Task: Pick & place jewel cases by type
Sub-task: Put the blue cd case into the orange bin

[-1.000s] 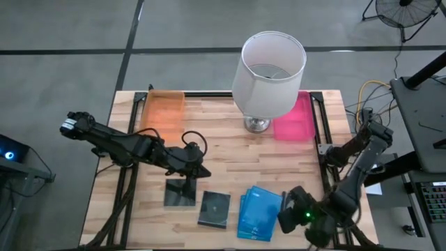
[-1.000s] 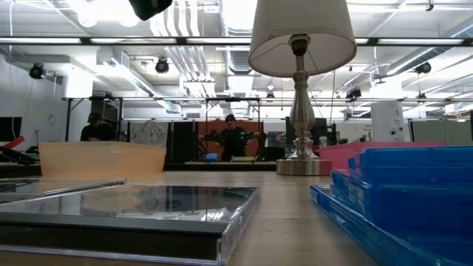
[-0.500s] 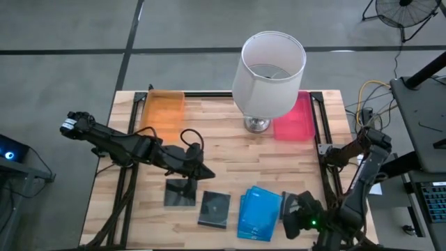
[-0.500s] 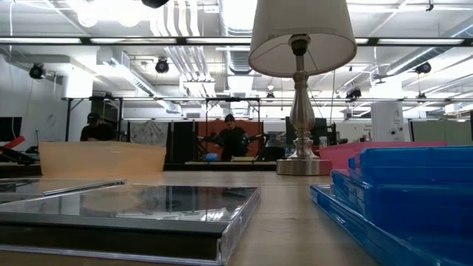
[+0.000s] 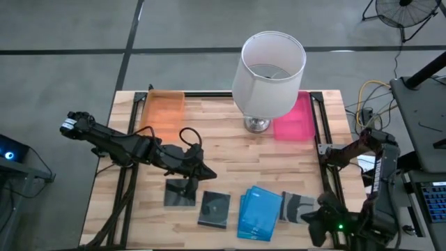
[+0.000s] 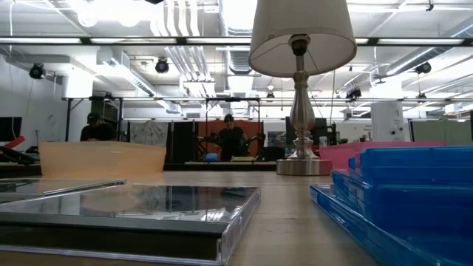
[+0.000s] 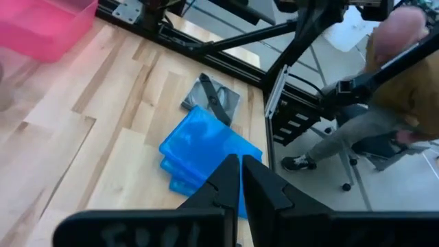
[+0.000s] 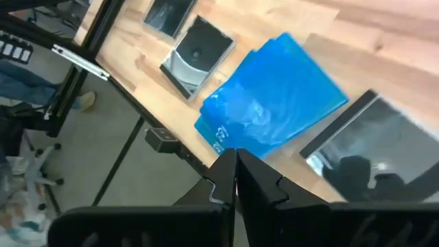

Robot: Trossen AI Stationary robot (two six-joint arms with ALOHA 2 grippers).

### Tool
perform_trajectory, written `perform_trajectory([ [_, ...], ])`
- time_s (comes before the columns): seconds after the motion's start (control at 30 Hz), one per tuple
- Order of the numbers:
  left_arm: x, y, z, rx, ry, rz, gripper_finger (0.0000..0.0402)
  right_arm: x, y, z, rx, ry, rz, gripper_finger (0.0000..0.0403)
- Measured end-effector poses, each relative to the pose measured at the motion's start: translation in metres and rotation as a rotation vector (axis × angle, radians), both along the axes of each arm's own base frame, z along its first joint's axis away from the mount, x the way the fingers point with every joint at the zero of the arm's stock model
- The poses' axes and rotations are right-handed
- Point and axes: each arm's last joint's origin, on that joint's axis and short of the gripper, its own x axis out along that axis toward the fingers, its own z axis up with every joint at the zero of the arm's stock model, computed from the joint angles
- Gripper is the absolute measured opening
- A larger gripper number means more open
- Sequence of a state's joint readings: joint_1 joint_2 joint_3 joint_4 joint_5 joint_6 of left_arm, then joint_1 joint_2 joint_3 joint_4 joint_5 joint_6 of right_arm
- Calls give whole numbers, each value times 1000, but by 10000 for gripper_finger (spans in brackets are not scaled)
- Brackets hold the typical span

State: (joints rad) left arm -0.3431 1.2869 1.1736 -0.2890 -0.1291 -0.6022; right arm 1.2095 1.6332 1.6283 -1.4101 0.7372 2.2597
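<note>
Three dark square jewel cases lie flat along the table's near side: one point(image 5: 181, 193), a second point(image 5: 214, 208), a third point(image 5: 296, 207). Between the last two lies the stack of blue jewel cases point(image 5: 259, 213), also in the right wrist view point(image 8: 274, 103) and the left wrist view point(image 7: 206, 154). My left gripper point(image 5: 204, 173) is shut and hangs above the table, just beyond the first two dark cases. My right gripper point(image 5: 315, 223) is shut and sits at the near right corner, beside the third dark case point(image 8: 370, 144). Neither holds anything.
A white-shaded lamp point(image 5: 268, 70) stands at the table's far middle. The translucent orange tray point(image 5: 164, 111) is at the far left, the pink tray point(image 5: 296, 118) at the far right beside the lamp. Bare wood lies in the table's middle. People stand in the room behind point(image 6: 230, 140).
My right gripper has drawn back toward the table's near right corner, uncovering the dark case to the right of the blue stack. The cases have stayed where they were.
</note>
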Motion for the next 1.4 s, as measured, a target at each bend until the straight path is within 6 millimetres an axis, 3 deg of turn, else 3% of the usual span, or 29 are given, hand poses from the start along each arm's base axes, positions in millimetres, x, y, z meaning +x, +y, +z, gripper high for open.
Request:
perform_trajectory([
  [0.4,1,1,1,17,-11,43,0,-4,-12,6,-135,49,22,8],
  [0.57,1,2,1,20,-12,49,0,-5,-9,-1,-185,-43,29,8],
  [0.8,1,2,1,14,-17,52,0,-11,-8,-17,-250,-34,57,8],
  [0.93,1,1,2,9,-30,53,0,-18,-7,-20,-336,-81,123,8],
  [1.4,1,1,3,26,-38,46,0,-17,-8,-24,-653,22,417,8],
])
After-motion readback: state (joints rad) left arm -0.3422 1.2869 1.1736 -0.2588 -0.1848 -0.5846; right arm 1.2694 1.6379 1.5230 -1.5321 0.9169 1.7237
